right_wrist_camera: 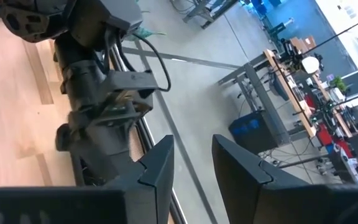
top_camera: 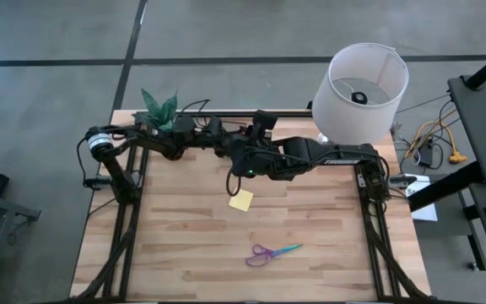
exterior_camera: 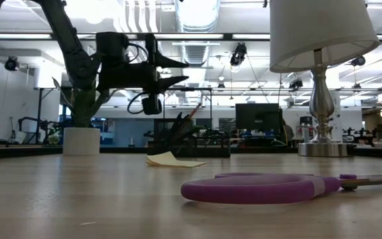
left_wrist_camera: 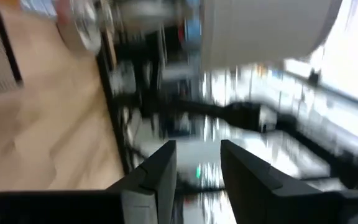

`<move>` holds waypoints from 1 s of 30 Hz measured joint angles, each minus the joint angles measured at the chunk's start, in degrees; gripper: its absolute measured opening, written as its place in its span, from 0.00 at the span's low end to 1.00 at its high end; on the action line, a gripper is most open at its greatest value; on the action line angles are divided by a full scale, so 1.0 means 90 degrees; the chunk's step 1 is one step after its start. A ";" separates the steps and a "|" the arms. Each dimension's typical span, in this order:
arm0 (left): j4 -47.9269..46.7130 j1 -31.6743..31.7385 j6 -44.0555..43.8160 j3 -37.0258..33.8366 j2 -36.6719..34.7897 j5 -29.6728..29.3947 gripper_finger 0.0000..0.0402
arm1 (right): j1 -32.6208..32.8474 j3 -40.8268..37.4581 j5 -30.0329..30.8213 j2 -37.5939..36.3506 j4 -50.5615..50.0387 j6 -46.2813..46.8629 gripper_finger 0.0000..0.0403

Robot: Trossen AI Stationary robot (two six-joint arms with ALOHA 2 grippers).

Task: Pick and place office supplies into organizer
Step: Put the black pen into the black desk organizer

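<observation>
The black organizer stands at the table's far side with dark pens and an orange pencil sticking up out of it; in the high view the arms hide it. A yellow sticky-note pad lies flat just in front of it. The purple-and-teal scissors lie flat nearer the front edge. My left gripper hovers level above the organizer, pointing toward the table's right, open with nothing between its fingers. My right gripper is only slightly open, held high over the table's far middle, facing the left arm.
A white lamp stands at the far right corner, and a white pot with a green plant at the far left. Both arms cross over the far middle of the table. Bare wood lies around the scissors.
</observation>
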 joint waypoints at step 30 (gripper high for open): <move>-0.6870 -0.1707 0.6457 -0.0031 -0.6300 -0.1425 0.26 | -0.0075 0.0000 0.0005 0.0015 0.1379 -0.0492 0.25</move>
